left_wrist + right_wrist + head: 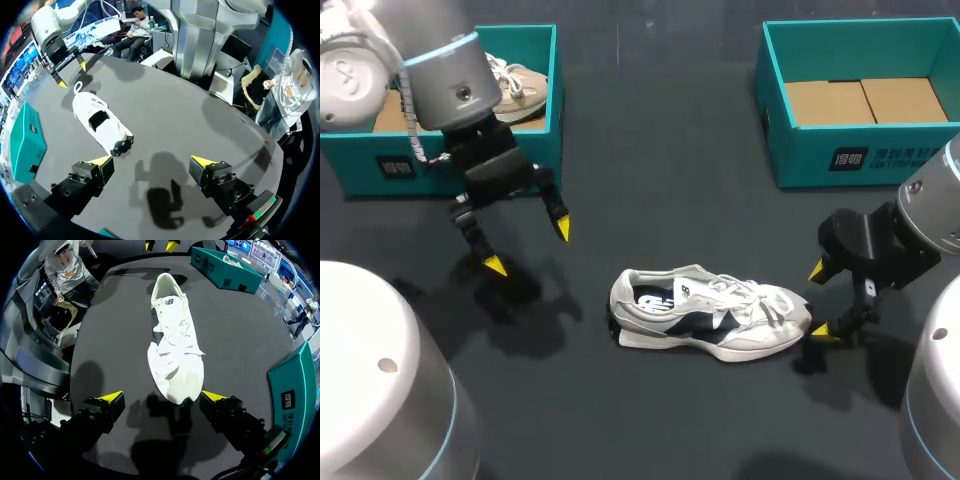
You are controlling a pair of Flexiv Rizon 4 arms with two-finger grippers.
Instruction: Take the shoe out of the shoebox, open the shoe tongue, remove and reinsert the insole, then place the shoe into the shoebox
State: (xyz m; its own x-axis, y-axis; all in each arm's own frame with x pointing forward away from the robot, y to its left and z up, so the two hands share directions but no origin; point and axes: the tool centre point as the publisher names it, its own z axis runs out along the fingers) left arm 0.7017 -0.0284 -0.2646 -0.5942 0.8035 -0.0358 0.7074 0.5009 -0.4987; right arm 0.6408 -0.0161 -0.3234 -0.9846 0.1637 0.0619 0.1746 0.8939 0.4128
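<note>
1. Already out of its box: a white-and-navy sneaker (710, 315), upright on its sole on the dark bench (660, 180), a little near of the middle. Heel to the left, toe to the right, white laces across the tongue, dark insole visible in the opening.
2. At the toe, the right pincer (821, 300), low over the bench, yellow-tipped fingers spread. In the right wrist view, toe cap in the gap between the two tips, apart from both.
3. Left of the sneaker and farther back, the left pincer (528, 247), fingers spread wide and pinching nothing, tips angled down over bare bench, well apart from the heel.
4. In the left wrist view, sneaker ahead of the left pincer, heel nearest, with the right pincer beyond the toe.
5. At the far left, a teal left shoebox (535, 135), partly hidden behind the left arm. Inside, a beige shoe (520, 85) with white laces.
6. At the far right, a teal right shoebox (820, 160) with a brown cardboard floor showing, well apart from the sneaker and beyond the right pincer.
</note>
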